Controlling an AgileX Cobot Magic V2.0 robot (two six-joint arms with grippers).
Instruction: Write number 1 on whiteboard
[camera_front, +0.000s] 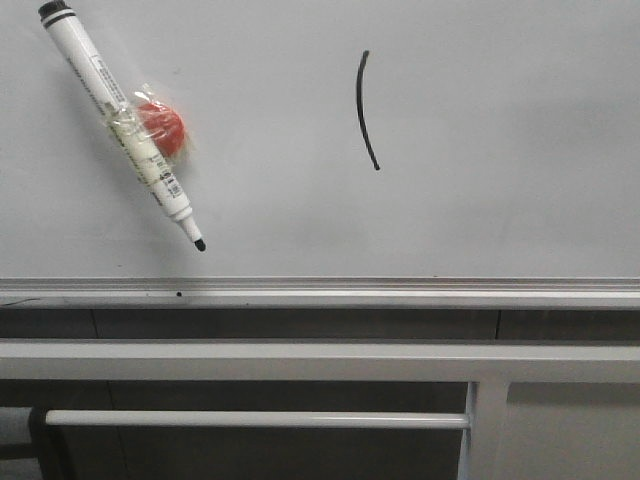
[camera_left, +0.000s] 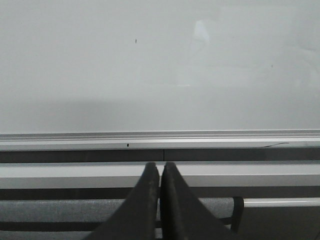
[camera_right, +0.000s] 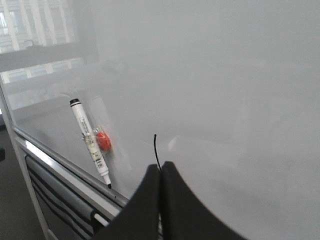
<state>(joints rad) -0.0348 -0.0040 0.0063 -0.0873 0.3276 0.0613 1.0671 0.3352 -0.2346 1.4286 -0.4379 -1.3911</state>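
The whiteboard fills the front view, with a silver rail along its lower edge. A thin, slightly curved black stroke, the number 1, stands near the board's middle. A white marker pen with an uncapped black tip hangs tilted at the upper left, taped to a red magnet. My left gripper is shut and empty, low in front of the frame bars. My right gripper is shut and empty, off the board; its tips overlap the lower end of the number 1.
Grey-white frame bars run below the rail, with a thinner bar and an upright post lower down. In the right wrist view a window reflects or shows at the board's far side.
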